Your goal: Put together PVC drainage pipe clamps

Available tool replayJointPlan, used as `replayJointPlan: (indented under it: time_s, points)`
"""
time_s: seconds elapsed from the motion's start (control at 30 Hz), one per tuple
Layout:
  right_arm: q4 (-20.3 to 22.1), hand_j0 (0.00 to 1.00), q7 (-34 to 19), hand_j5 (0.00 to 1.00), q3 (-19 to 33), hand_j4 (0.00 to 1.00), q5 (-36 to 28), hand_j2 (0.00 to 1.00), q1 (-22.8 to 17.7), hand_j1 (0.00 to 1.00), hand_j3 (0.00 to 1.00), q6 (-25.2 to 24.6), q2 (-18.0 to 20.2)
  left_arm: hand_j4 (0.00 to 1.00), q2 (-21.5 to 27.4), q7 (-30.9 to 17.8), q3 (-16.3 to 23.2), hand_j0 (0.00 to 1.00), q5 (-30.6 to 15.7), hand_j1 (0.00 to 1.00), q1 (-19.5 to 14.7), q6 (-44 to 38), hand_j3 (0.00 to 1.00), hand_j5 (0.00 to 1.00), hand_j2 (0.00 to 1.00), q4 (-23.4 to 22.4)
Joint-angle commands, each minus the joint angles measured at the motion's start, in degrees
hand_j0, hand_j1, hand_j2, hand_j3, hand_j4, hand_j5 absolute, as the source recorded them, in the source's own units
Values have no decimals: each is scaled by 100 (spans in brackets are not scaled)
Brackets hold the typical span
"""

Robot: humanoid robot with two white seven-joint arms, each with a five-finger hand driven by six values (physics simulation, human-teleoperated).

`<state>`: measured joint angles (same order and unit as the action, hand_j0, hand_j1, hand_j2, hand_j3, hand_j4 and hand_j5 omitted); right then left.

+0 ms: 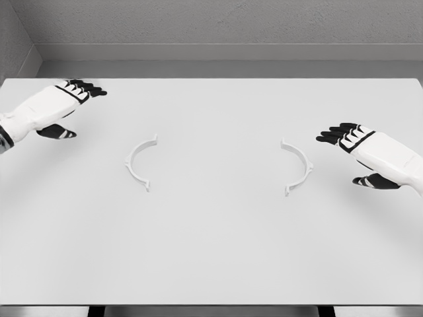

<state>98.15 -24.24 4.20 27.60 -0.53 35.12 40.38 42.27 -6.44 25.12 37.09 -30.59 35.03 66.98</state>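
Two white half-ring clamp pieces flat on the white table (pixel 211 264), well apart, open sides facing each other. Left clamp half (pixel 138 162) left of table centre; right clamp half (pixel 297 168) right of centre, approx. same row. Left hand (pixel 58 105) above table, up and left of left clamp half, fingers (pixel 89 89) stretched out, gripping nothing. Right hand (pixel 370 153) just right of right clamp half, not touching, fingers (pixel 337 134) extended, gripping nothing, thumb hanging below.
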Motion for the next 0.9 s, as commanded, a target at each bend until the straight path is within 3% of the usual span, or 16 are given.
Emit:
replayJointPlan:
  time_s: [0.0, 0.1, 0.23, 0.3, 0.4, 0.53, 0.87]
  points:
    - [-94, 100, 25, 100, -7, 100, -35, 100, 0, 100, 100, -12, 5, 100, 1, -68, 221, 100, -17, 100, 0, -3, 100, 100, 100, 16]
    - [-208, 100, 7, 100, -16, 100, -35, 100, 26, 100, 100, -12, -12, 100, 27, -59, 239, 100, -52, 100, 61, -3, 100, 100, 100, 16]
    - [-577, 100, -28, 100, -561, 100, 0, 100, 694, 100, 100, -12, -487, 100, 45, -59, 230, 100, -88, 100, 88, -3, 100, 100, 100, 25]
    - [-797, 100, -397, 100, -596, 100, 246, 100, 931, 100, 100, -12, -680, 100, 36, -59, 248, 100, -96, 100, 105, -3, 100, 100, 100, 78]
    - [-1175, 100, -406, 100, -737, 100, 896, 100, 1353, 100, 100, -12, -1041, 100, 18, -50, 344, 100, -105, 100, 114, -3, 100, 100, 100, 271]
    - [-1667, 100, -406, 100, -772, 100, 1107, 100, 1529, 100, 100, -12, -1129, 100, -96, -50, 415, 100, -149, 100, 123, -3, 100, 100, 100, 517]
    - [-2037, 100, -406, 100, -772, 100, 1178, 100, 1617, 100, 100, -12, -1269, 100, -219, -59, 661, 100, -88, 100, 114, -3, 100, 100, 100, 526]
